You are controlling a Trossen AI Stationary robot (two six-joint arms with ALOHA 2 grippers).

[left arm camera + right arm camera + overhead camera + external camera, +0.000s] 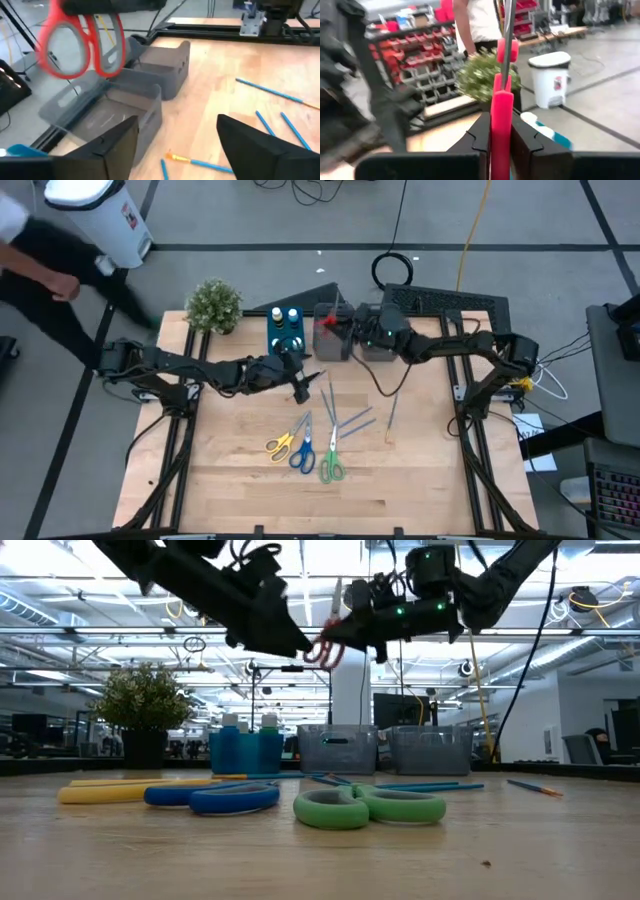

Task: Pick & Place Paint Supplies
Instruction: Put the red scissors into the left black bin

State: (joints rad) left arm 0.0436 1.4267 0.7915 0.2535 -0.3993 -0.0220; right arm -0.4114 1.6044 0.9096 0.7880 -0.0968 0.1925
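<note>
From above, my right hand (338, 323) reaches over the grey bins (350, 340) at the far edge of the counter (250, 480), pinching the red scissors (328, 321). My left hand (300, 377) sits just beside it, nearer the counter's middle, its fingers spread and empty. Below my left hand lie the yellow scissors (280, 443), blue scissors (303, 454) and green scissors (331, 467), with thin brushes (352, 420) next to them. The bottles (285, 320) stand in the blue bin (284, 338) between my hands and the potted plant (214, 306).

From counter height, both hands hang high above the bins, the red scissors (326, 646) between them.

Past my left fingers (107, 150), the red handles (82, 47) hang over the grey bins (150, 75), held from above; brushes (270, 90) lie on the wood close by.

At my right wrist, my fingers (480, 135) press together on the red scissors (502, 115); beyond them are the plant (482, 75) and a person (477, 22).
</note>
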